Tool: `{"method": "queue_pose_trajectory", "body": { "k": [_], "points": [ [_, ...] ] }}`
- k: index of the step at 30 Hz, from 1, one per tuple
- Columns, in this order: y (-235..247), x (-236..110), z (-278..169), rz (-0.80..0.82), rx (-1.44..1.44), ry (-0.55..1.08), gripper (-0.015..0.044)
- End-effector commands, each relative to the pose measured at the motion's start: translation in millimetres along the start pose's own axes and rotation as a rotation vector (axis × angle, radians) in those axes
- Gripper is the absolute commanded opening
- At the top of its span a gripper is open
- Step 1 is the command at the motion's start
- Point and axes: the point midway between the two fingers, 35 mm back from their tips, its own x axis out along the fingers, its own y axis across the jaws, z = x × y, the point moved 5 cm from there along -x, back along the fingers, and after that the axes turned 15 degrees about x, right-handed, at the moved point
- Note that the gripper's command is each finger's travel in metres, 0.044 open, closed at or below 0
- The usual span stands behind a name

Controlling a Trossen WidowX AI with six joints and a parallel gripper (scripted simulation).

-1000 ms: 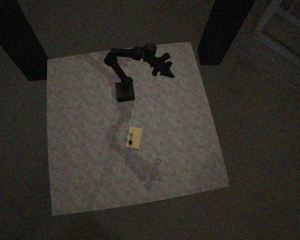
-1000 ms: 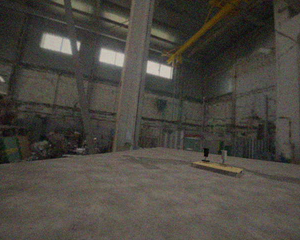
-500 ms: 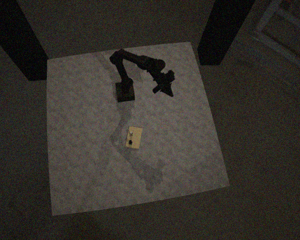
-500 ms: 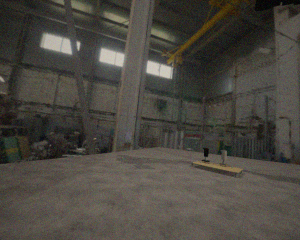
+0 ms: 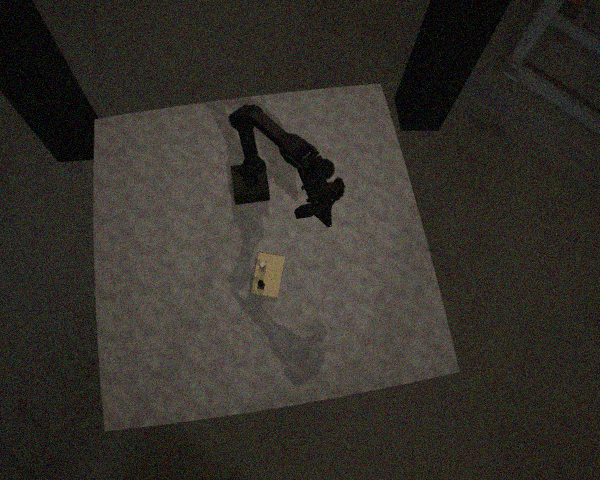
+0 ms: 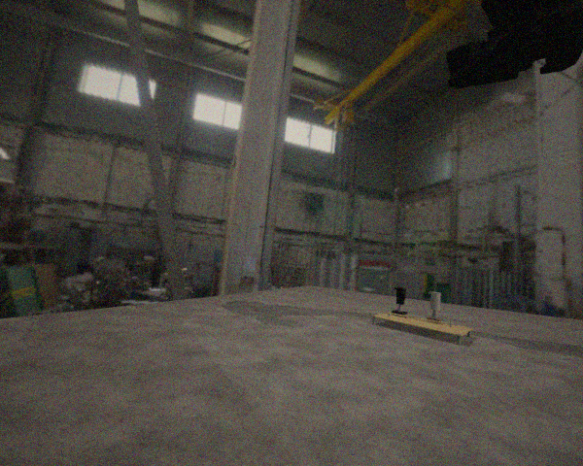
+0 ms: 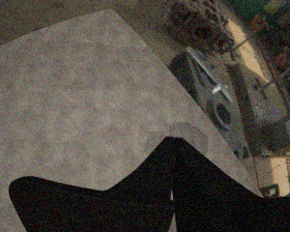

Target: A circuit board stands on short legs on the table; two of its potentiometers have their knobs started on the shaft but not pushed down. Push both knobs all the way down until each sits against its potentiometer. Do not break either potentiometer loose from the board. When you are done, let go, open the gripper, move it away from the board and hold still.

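A tan circuit board (image 5: 272, 268) (image 6: 422, 325) stands near the middle of the grey table (image 5: 160, 320) (image 6: 231, 381) (image 7: 74, 91). It carries a white knob (image 5: 262, 266) (image 6: 434, 301) and a black knob (image 5: 260, 284) (image 6: 399, 295), both raised on their shafts. My gripper (image 5: 327, 221) (image 7: 172, 145) is shut with nothing between the fingers. It hangs above the table behind and to the right of the board, well apart from it. The board does not show in the wrist view.
The arm's base (image 5: 249, 184) stands on the table behind the board. Two dark pillars (image 5: 31, 77) (image 5: 434, 62) rise beyond the table's far corners. The table's edge runs close past the gripper in the wrist view.
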Motion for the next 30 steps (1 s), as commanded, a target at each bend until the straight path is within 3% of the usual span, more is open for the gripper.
{"method": "queue_pose_trajectory", "body": {
  "k": [1, 30],
  "points": [
    [-10, 22, -18, -0.013, 0.055, 0.100, 0.0000],
    [-107, 110, -160, -0.190, 0.681, 0.724, 0.0000]
  ]
}}
